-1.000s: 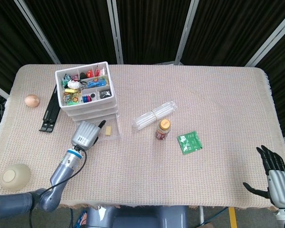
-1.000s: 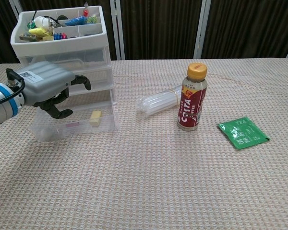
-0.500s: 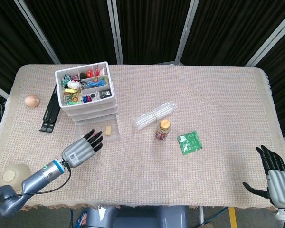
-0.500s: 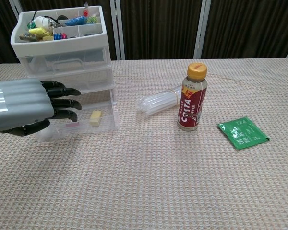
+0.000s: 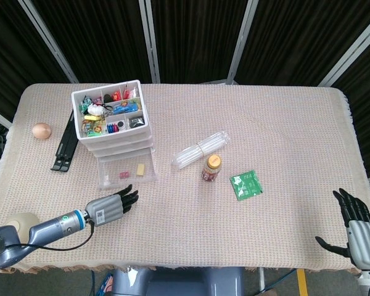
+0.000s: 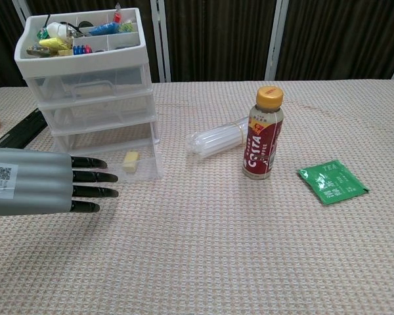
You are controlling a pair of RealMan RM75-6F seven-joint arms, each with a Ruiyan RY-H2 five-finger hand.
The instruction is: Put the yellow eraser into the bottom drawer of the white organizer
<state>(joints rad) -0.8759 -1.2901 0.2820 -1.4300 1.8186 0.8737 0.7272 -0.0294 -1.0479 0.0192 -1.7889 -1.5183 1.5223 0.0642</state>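
The yellow eraser (image 5: 140,168) (image 6: 130,161) lies inside the pulled-out clear bottom drawer (image 5: 126,174) (image 6: 144,172) of the white organizer (image 5: 113,124) (image 6: 85,79). A small pink item lies in the same drawer. My left hand (image 5: 108,207) (image 6: 43,190) hovers flat in front of the drawer, fingers straight and apart, holding nothing and not touching the drawer. My right hand (image 5: 359,228) hovers open above the table's near right corner, seen only in the head view.
A Costa bottle (image 5: 211,168) (image 6: 262,140), a clear plastic tube bundle (image 5: 200,149), and a green tea packet (image 5: 246,184) lie mid-table. An egg (image 5: 41,131), a black stand (image 5: 65,142) and a beige bowl (image 5: 20,229) sit at the left.
My left hand has drawn back from the drawer toward the near table edge and flattened out. The eraser stays in the drawer. The right hand has not moved.
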